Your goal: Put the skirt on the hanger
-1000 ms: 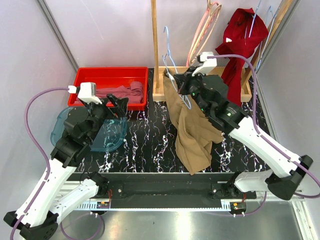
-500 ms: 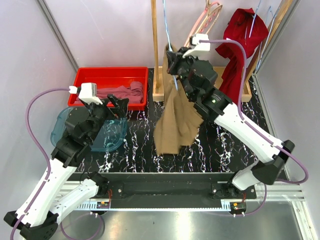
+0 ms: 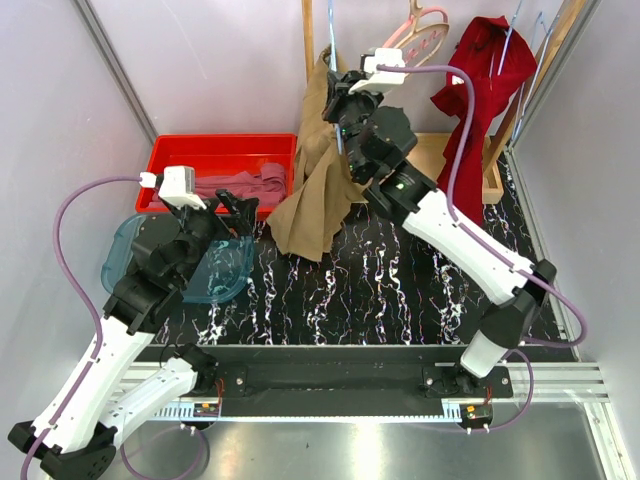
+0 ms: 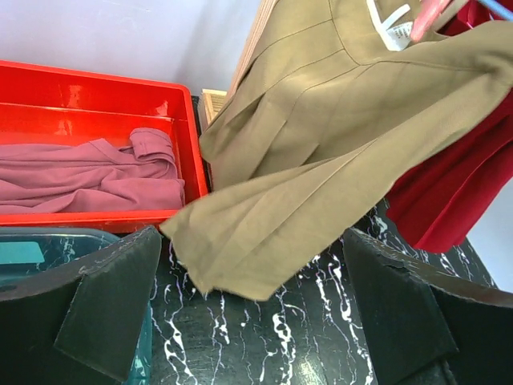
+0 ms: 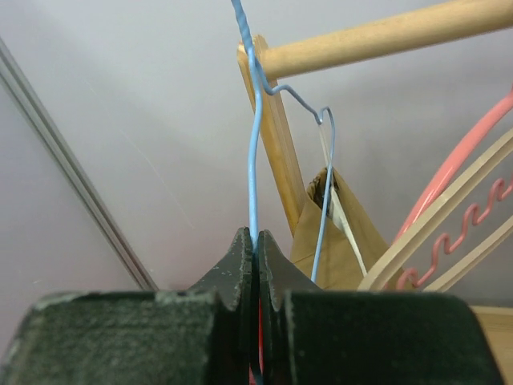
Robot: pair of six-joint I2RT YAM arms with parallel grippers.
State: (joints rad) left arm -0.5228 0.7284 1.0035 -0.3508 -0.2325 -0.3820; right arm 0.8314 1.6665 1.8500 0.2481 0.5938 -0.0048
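High at the top centre of the overhead view: right gripper (image 3: 343,100), close against the wooden rack post (image 3: 309,40), its arm stretched up from the lower right. In the right wrist view, jaws pressed fully together on the light-blue wire hanger (image 5: 254,160). Wire pinched between the fingertips and running straight up across the spot where the wooden rod (image 5: 385,36) meets the post. Cannot tell whether the hook sits over the rod. A second strand of the same wire bending right and down into the waist of the tan skirt (image 5: 341,233). Toward the right edge there, a curved pink hanger (image 5: 481,124).

Skirt carried on the hanger, clear of the table. Narrow waist up by the right gripper. Pleated hem flaring out to the lower left, in front of the right end of the red bin (image 3: 220,142) and above the black marbled tabletop (image 3: 400,290). White tag (image 4: 393,24) showing inside the waist in the left wrist view. Mauve-pink cloth (image 4: 88,180) lying bunched in the bin. Dark red garment (image 3: 485,75) hanging at the upper right of the overhead view.

At centre left, left gripper (image 3: 235,208) over a teal see-through tub (image 3: 125,245). Jaws spread wide, both black fingers (image 4: 112,297) bare, nothing between them. Skirt hem hanging just beyond the fingertips.
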